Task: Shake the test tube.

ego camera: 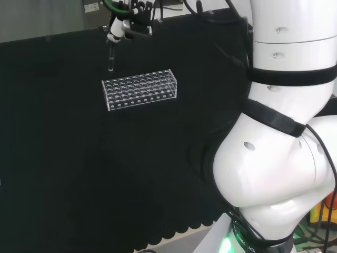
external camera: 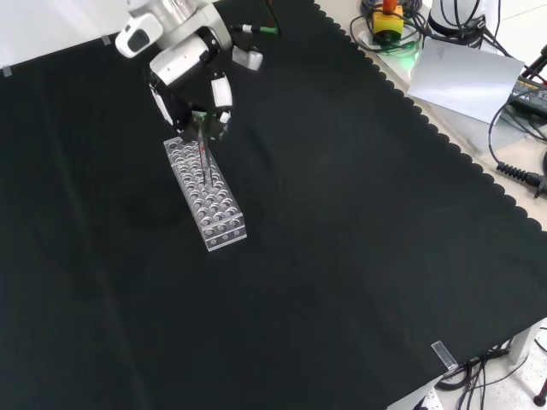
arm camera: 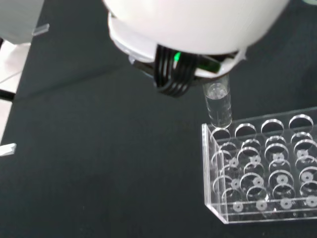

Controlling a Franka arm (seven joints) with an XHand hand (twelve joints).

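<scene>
A clear glass test tube (ego camera: 111,58) hangs upright from the hand (ego camera: 118,29), just above and beyond the far left corner of the clear plastic rack (ego camera: 139,89) in the head view. In the front view the hand (external camera: 192,73) has its fingers curled round the tube's top, and the test tube (external camera: 203,154) points down over the far end of the rack (external camera: 214,209). The wrist view shows the test tube (arm camera: 218,104) with its bottom over a corner hole of the rack (arm camera: 262,168). The rack's holes look empty. Whether the tube holds liquid is unclear.
The rack stands on black cloth (external camera: 325,256) with a scalloped edge. Beyond that edge at the front view's upper right lie a grey sheet (external camera: 461,77), cables (external camera: 513,171) and a yellow and red button box (external camera: 389,17). The arm's white links (ego camera: 284,132) stand at the head view's right.
</scene>
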